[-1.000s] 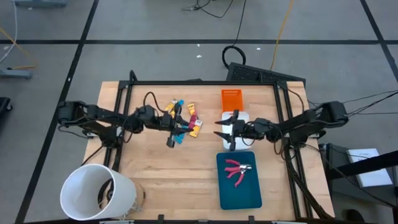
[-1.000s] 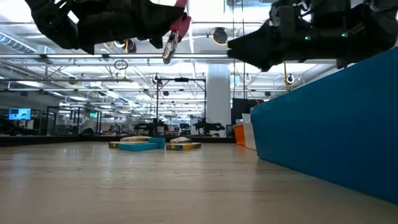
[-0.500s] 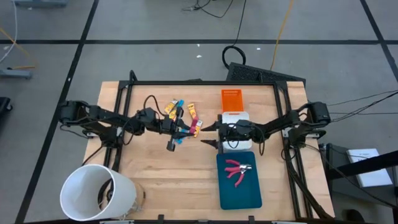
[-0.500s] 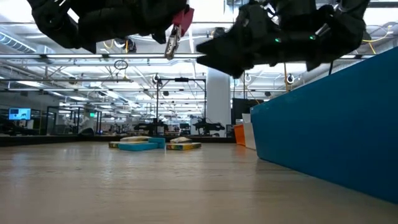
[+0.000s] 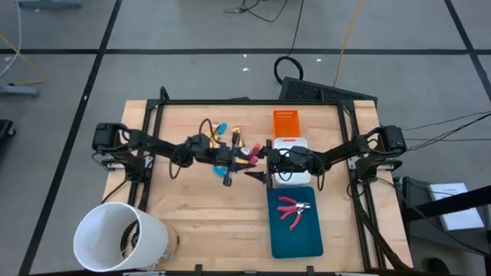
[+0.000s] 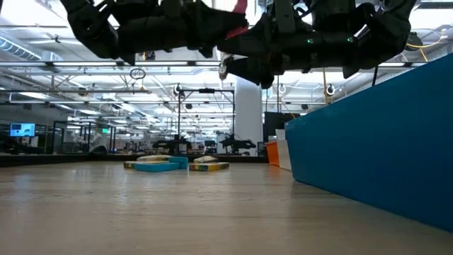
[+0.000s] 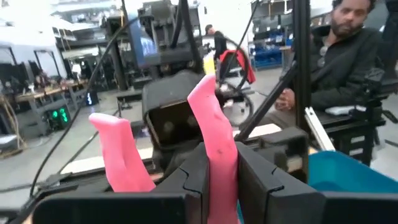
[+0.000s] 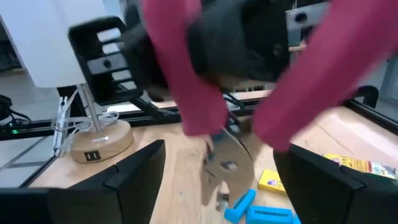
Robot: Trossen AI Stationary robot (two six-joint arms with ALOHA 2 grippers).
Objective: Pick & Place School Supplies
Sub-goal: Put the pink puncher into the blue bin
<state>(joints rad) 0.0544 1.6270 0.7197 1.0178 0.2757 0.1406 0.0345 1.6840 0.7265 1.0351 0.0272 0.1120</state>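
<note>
Pink-handled pliers (image 5: 248, 157) hang above the table's middle, held by my left gripper (image 5: 238, 158), which reaches in from the left. My right gripper (image 5: 258, 162) faces it from the right, open wide. Its fingers stand on either side of the pink handles (image 8: 186, 93), and no touch shows. The pliers' metal jaws (image 8: 227, 165) hang below. Small light-blue pieces (image 8: 249, 208) and yellow pieces (image 8: 273, 182) lie on the wood underneath. Two more pairs of pink pliers (image 5: 294, 211) lie in the teal tray (image 5: 295, 241). My left gripper pinches one pink handle (image 7: 212, 146) of the pliers between its two fingers. The other handle (image 7: 118, 155) stands free beside them. The fingers come level from the table's left. The pliers are lifted clear of the table, handles up toward the right gripper and metal jaws (image 6: 224, 68) pointing down.
A white tray (image 5: 295, 178) lies under my right arm, with an orange tray (image 5: 285, 121) behind it. The big white bucket (image 5: 119, 238) stands at the near left corner. A black frame (image 5: 153, 130) borders the table. A person sits beyond the table.
My left gripper has carried the pliers toward the table's right, still clear of the wood. My right gripper has come toward the left to meet it and has opened wider, so the pink handles now stand between its fingers.
</note>
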